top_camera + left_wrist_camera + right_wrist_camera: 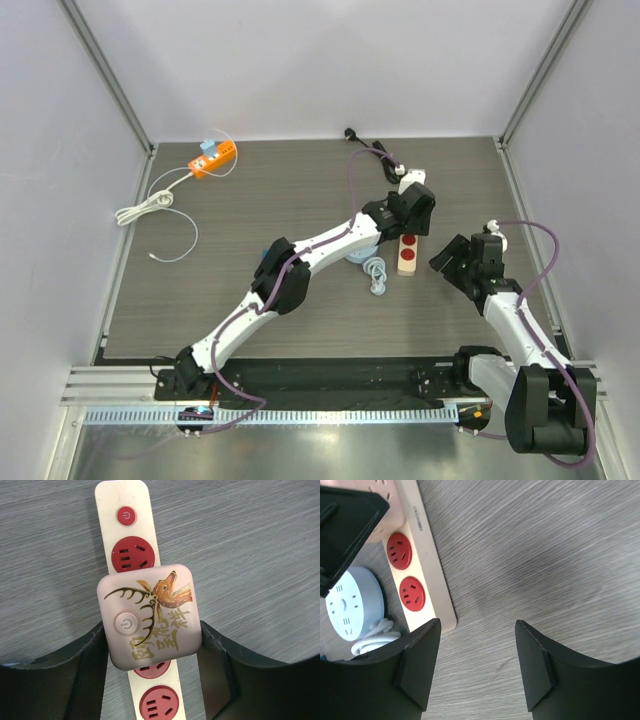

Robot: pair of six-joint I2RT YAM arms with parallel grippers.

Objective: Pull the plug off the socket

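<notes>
A cream power strip (408,254) with red sockets lies on the wooden table, right of centre. A pink square plug (150,617) with a gold deer print and a power button sits over one of the strip's (122,500) sockets. My left gripper (412,215) is above it, and its fingers (95,670) press both sides of the plug. Whether the plug has left the socket cannot be told. My right gripper (455,258) is open and empty (478,621), just right of the strip's near end (427,580).
A pale blue round socket hub (350,607) with a coiled white cable lies left of the strip (372,265). An orange power strip (215,157) with a white cable (150,205) is at the back left. A black cable (368,148) lies at the back.
</notes>
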